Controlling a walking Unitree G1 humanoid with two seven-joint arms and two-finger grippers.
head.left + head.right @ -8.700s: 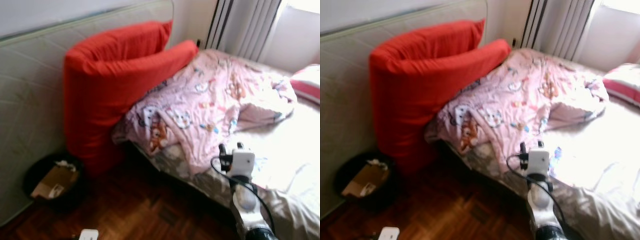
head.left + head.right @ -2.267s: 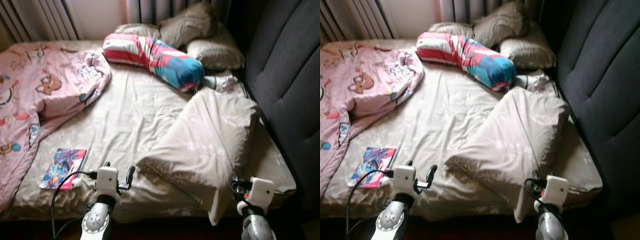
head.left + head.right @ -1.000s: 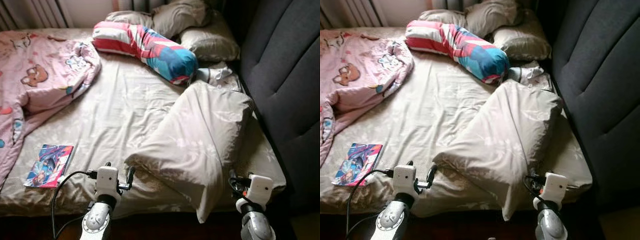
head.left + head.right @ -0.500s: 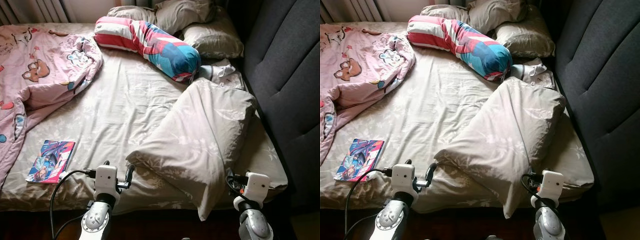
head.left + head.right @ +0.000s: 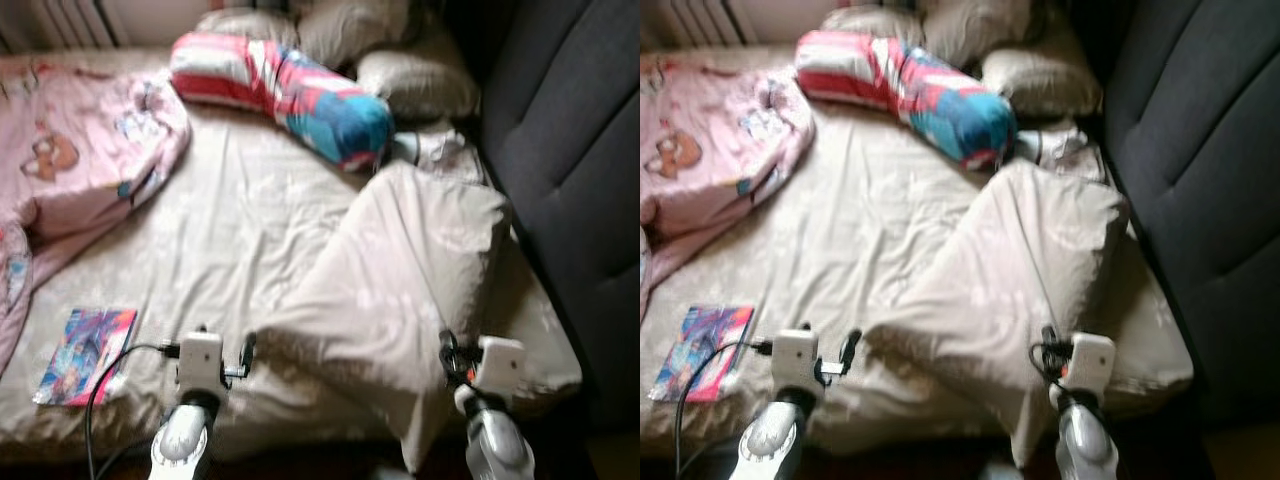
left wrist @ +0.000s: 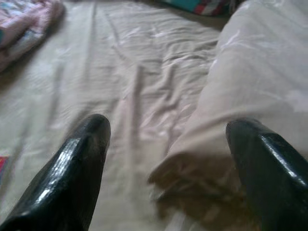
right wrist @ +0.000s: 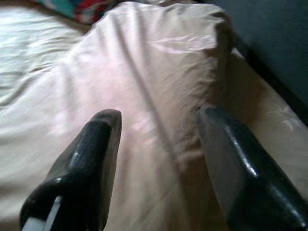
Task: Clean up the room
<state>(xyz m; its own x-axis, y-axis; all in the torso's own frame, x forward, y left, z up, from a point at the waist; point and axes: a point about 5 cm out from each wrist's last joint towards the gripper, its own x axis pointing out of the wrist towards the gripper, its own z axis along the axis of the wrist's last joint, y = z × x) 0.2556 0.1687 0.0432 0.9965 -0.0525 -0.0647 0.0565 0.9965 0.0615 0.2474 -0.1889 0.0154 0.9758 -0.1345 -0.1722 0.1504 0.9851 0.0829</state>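
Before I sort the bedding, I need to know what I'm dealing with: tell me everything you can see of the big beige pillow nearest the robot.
The big beige pillow is soft, wrinkled fabric with a faint pale pattern, like the sheet under it. It lies diagonally: its far end sits near the dark headboard, its near corner hangs over the bed's front edge. The open left claw and open right claw point at its near end, not gripping it.

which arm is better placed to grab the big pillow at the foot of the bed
Right. The right tool is open with the pillow directly ahead; the left tool faces only its corner.
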